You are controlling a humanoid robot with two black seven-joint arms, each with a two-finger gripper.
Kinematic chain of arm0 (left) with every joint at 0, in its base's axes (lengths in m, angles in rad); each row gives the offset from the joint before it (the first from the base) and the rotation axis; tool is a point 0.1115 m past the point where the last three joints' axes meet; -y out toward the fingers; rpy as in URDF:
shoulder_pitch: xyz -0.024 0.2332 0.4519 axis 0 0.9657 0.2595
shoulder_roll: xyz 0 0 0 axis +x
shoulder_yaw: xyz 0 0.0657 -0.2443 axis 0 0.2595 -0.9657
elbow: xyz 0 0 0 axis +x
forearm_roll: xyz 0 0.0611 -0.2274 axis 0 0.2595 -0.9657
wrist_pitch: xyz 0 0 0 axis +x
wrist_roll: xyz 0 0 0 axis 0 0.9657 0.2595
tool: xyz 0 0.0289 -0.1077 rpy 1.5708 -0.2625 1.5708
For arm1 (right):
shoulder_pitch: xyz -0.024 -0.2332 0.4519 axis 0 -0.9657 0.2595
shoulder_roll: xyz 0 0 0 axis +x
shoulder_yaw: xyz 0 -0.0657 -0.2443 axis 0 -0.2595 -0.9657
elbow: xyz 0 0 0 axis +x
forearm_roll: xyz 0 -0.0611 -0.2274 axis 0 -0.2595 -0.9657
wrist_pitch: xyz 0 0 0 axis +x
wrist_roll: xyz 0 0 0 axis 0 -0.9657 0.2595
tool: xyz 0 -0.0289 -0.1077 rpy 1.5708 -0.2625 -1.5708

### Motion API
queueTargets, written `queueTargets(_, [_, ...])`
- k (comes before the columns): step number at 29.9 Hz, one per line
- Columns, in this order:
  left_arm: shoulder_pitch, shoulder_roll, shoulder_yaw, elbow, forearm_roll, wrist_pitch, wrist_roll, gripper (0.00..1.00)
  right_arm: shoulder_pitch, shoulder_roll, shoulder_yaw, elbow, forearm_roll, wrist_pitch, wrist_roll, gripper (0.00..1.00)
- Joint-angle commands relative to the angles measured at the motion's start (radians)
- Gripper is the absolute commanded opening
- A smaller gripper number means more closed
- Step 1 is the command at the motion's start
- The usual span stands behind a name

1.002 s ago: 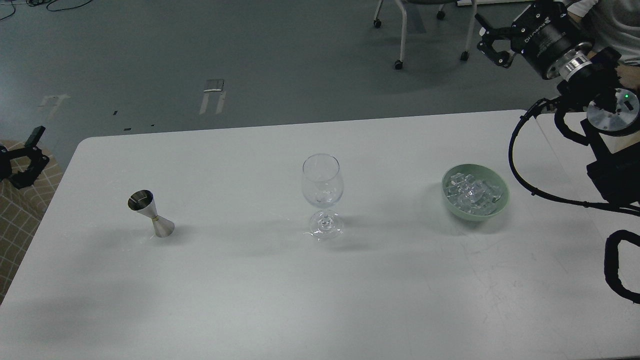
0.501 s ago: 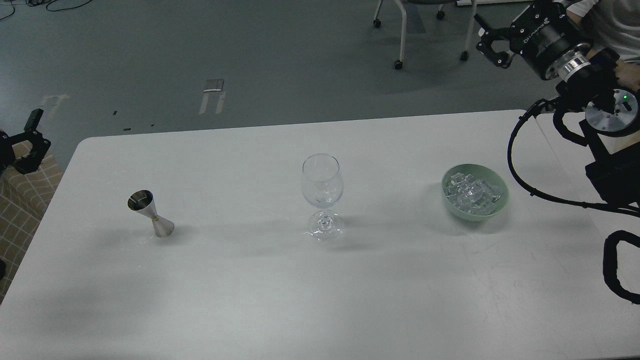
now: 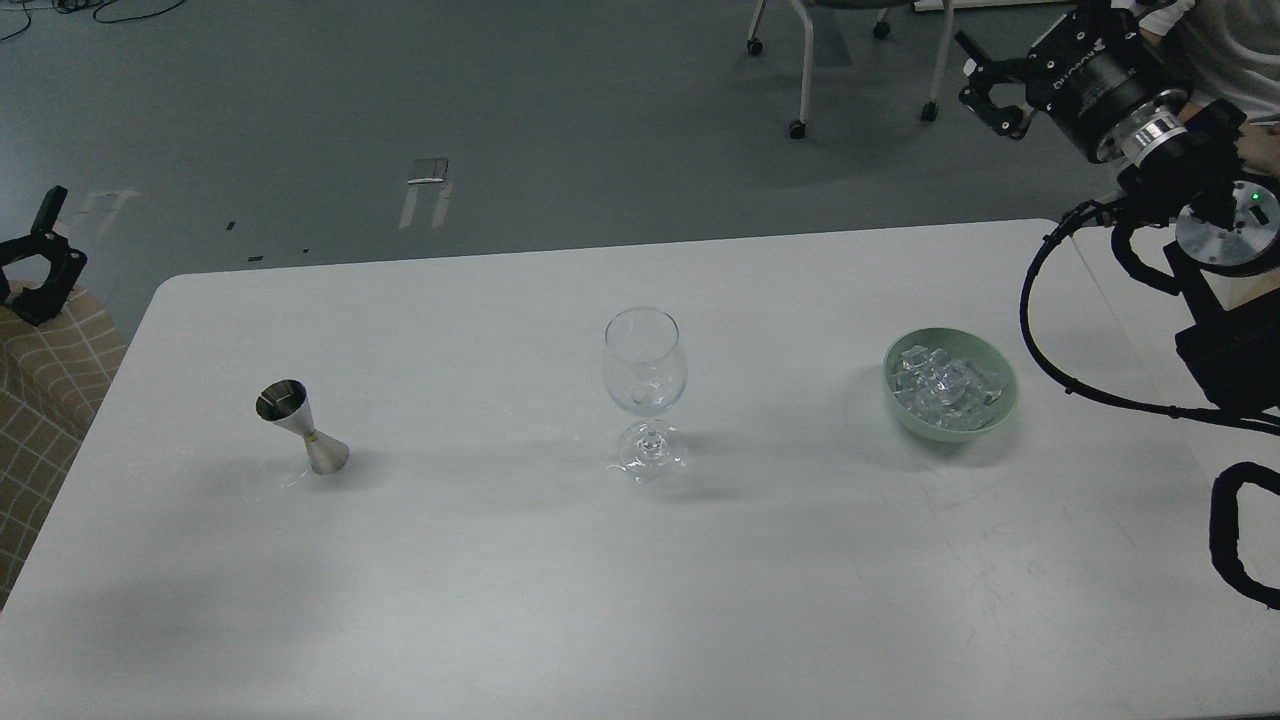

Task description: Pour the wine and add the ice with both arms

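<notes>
A clear stemmed wine glass (image 3: 645, 385) stands upright at the table's middle; any liquid in it is too faint to tell. A steel jigger (image 3: 300, 426) stands to its left. A green bowl (image 3: 996, 418) at the right holds a heap of clear ice cubes (image 3: 940, 385). My left gripper (image 3: 35, 262) is at the far left edge, off the table, fingers apart and empty. My right gripper (image 3: 985, 85) is raised beyond the table's far right corner, open and empty, well above and behind the bowl.
The white table (image 3: 600, 600) has its far edge across the middle of the view. A checked cloth-covered thing (image 3: 45, 400) sits left of the table. A chair's wheeled legs (image 3: 800, 100) stand on the floor behind. A person (image 3: 1220, 40) is at the top right.
My left gripper has risen at the left edge. My right gripper has stayed in place. The glass, jigger and bowl have not moved.
</notes>
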Motion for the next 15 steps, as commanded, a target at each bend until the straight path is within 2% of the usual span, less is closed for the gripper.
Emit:
queueTargets(1, [0.069, -0.005, 0.0, -0.032, -0.079, 0.0, 0.031, 0.98, -0.003, -0.001, 0.0, -0.002, 0.0, 0.0, 0.0, 1.0])
queueTargets(4, [0.159, -0.01, 0.0, -0.084, -0.134, 0.0, 0.017, 0.98, -0.007, -0.007, 0.0, -0.002, -0.002, 0.0, 0.0, 1.0])
queueTargets(7, [0.232, -0.008, -0.003, -0.144, -0.164, 0.0, 0.0, 0.92, -0.018, -0.012, -0.002, -0.002, -0.002, 0.0, -0.002, 1.0])
queueTargets(10, [0.392, -0.007, -0.033, -0.236, -0.167, 0.0, -0.027, 0.87, -0.035, -0.014, 0.0, 0.003, 0.0, 0.0, -0.002, 1.0])
queueTargets(15, [0.538, -0.01, -0.069, -0.273, -0.167, 0.0, -0.034, 0.77, -0.04, -0.018, 0.0, 0.003, 0.0, 0.0, -0.002, 1.0])
